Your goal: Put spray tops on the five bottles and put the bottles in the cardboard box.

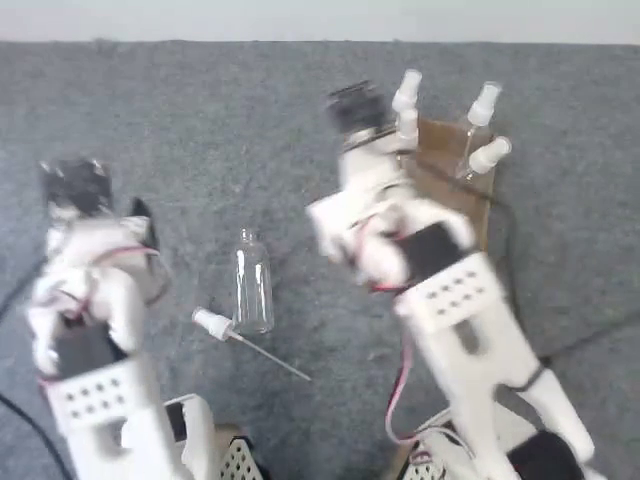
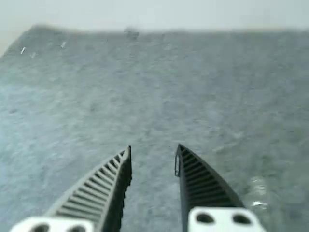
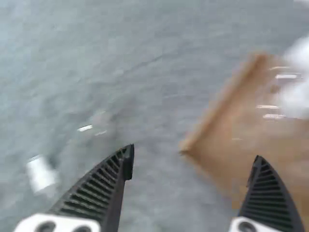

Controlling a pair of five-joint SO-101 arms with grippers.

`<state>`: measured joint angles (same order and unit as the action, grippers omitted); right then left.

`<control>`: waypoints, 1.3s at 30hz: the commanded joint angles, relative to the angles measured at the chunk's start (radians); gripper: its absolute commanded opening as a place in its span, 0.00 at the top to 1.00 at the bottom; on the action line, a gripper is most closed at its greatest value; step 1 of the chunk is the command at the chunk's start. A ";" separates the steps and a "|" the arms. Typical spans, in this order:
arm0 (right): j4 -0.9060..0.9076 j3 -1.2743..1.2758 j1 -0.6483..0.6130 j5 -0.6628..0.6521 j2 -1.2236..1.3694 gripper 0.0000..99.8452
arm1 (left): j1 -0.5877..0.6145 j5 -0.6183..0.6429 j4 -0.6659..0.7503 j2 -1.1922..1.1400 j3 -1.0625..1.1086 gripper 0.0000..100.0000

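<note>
A clear bottle (image 1: 252, 280) without a top lies on the grey carpet between the two arms. Just in front of it lies a white spray top (image 1: 213, 323) with its thin tube. The cardboard box (image 1: 452, 180) at the right holds four bottles with spray tops (image 1: 482, 104). My left gripper (image 2: 153, 155) is open over bare carpet, left of the bottle, holding nothing. My right gripper (image 3: 193, 159) is open wide and empty at the box's (image 3: 241, 125) left edge; the spray top (image 3: 41, 175) appears blurred off to one side.
Grey carpet covers the table. The left arm (image 1: 90, 290) stands at the left and the right arm (image 1: 440, 280) leans over the box's near side. Red and black cables trail by the right arm's base (image 1: 400, 400).
</note>
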<state>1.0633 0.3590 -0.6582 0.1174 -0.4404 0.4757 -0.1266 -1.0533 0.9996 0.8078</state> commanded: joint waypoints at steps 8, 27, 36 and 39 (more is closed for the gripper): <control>-0.208 -0.135 -0.243 0.195 0.443 0.68 | 0.273 -0.175 -0.046 -0.368 -0.283 0.78; -0.237 -0.213 -0.263 0.276 0.748 0.85 | 0.381 -0.227 0.038 -0.559 -0.246 0.78; -0.050 -0.210 -0.185 0.267 0.605 0.99 | 0.195 -0.226 -0.055 -0.417 -0.039 0.78; 0.088 -0.209 -0.137 0.153 0.466 0.98 | 0.092 -0.224 -0.180 -0.354 -0.018 0.78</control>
<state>1.0280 0.1903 -0.8500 0.3705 0.2102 0.6506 -0.3445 -1.1331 0.5547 0.7910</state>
